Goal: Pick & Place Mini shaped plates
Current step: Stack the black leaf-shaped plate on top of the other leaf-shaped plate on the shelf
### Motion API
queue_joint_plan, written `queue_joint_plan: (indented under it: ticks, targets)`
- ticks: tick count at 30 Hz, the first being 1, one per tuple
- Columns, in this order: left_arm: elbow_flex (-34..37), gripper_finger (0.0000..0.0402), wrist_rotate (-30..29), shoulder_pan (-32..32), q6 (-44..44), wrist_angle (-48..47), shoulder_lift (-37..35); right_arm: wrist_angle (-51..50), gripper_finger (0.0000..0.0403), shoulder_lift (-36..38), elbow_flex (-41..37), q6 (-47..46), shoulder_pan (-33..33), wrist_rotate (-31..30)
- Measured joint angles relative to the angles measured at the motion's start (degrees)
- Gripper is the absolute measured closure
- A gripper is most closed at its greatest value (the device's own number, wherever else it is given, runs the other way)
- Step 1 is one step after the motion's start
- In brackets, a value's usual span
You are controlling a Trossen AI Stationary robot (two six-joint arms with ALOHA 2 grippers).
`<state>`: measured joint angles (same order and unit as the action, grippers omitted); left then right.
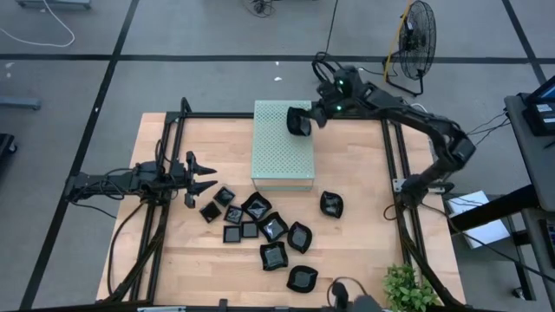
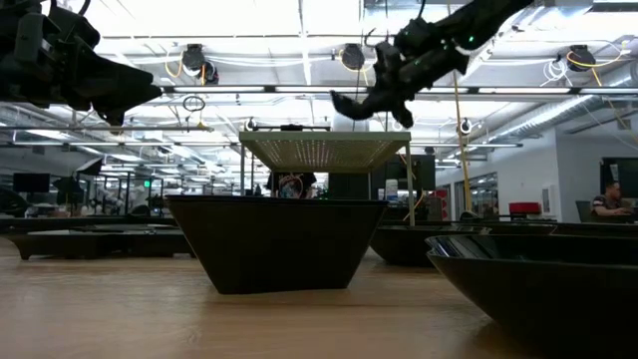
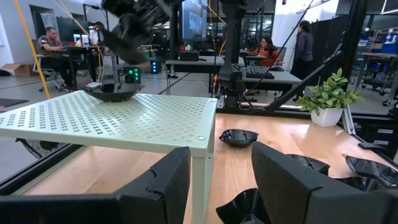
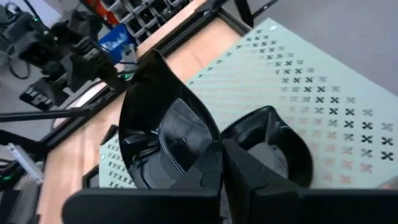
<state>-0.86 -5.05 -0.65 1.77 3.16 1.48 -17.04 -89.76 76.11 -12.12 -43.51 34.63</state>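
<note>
— Where is your right gripper now, and what is in it?

— It hangs over the far right corner of the pale green box. My fingers are clamped on the rim of one mini plate. In my right wrist view the plate fills the space just in front of the fingers, and the perforated top of the box lies under it. A second plate already sits on that same corner.

— So which relation decides the next move?

— The height above the box top, I think. The held plate is above the surface, not touching it, and above the plate that is already there. I judge I must lower it onto that plate, so the two stack.

— How does the held plate point?

— It is tilted, with its hollow side towards my wrist camera. It looks rounded; I cannot tell a long axis.

— And your other arm?

— My left gripper waits at the left side of the table, fingers apart, holding nothing. The other plates lie on the wood in front of the box, nearer to this arm than to my right one.
</note>
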Motion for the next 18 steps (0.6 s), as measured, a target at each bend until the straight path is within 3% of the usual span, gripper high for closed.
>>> queue_joint_plan:
  ticks: [7, 14, 18]
  targets:
    - [0.0, 0.0227, -0.01, 0.01, 0.01, 0.0, 0.01, -1.56, 0.0401, -2.49, 0.11, 4.42, -1.59, 1.4]
    - [0.0, 0.0227, 0.01, -0.01, 0.01, 0.0, 0.01, -1.23, 0.0375, -2.42, 0.13, 5.75, -1.37, 1.27]
    - [0.0, 0.0227, -0.01, 0.01, 0.01, 0.0, -0.01, -1.25, 0.0355, -2.42, 0.13, 5.8, -1.02, -2.34]
